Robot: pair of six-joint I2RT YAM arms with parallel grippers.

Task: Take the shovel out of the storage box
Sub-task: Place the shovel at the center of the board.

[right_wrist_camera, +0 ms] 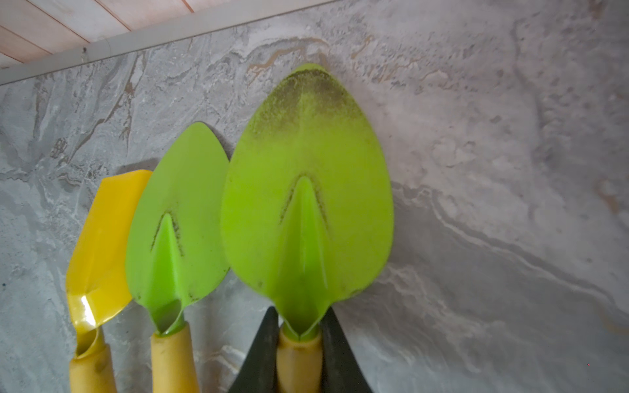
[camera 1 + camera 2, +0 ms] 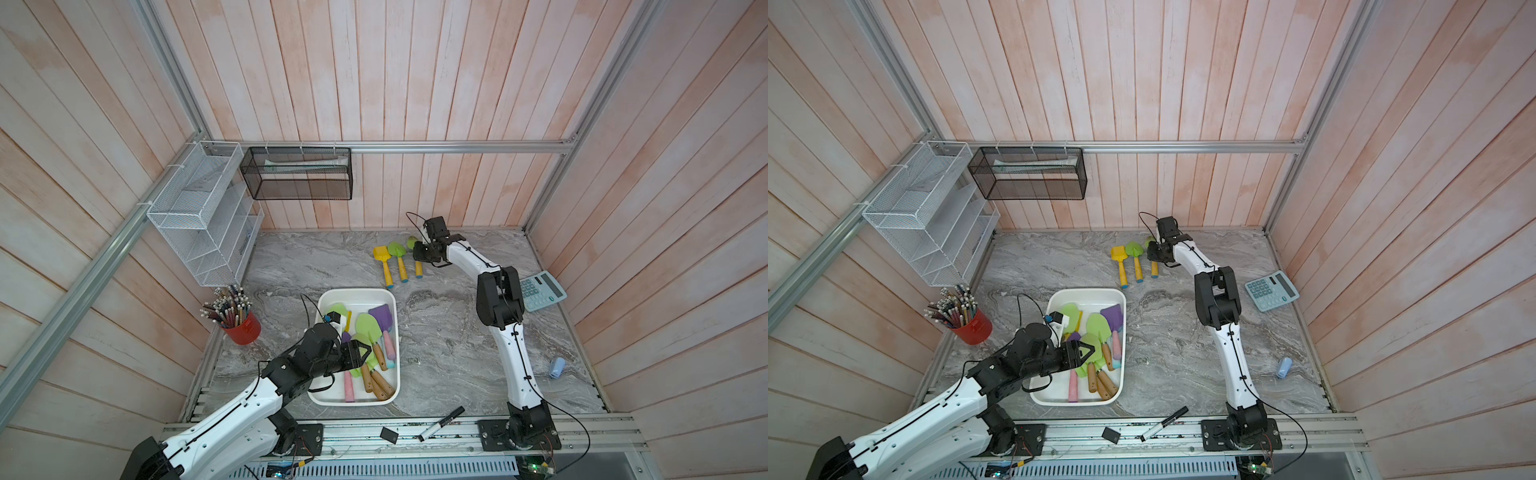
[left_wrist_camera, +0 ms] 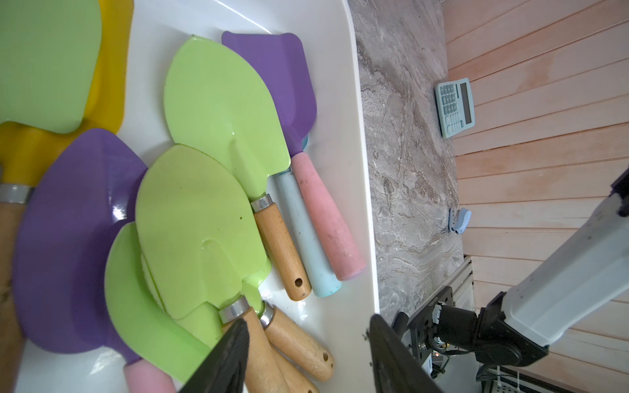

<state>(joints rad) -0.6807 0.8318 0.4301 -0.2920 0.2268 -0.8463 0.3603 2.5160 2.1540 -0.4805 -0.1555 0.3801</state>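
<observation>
no legible text, label or number; calculator (image 2: 542, 291) key markings too small to read.

The white storage box (image 2: 357, 292) lay beneath the left gripper (image 2: 360, 351), heaped with green, purple and yellow shovels (image 2: 368, 326). One green shovel (image 1: 306, 204) sat pinched at its neck in the right gripper (image 1: 299, 326).

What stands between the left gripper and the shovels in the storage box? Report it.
Nothing visible does. The left gripper hangs open right over the wooden-handled green shovels in the storage box; no lid or other thing covers them.
</observation>
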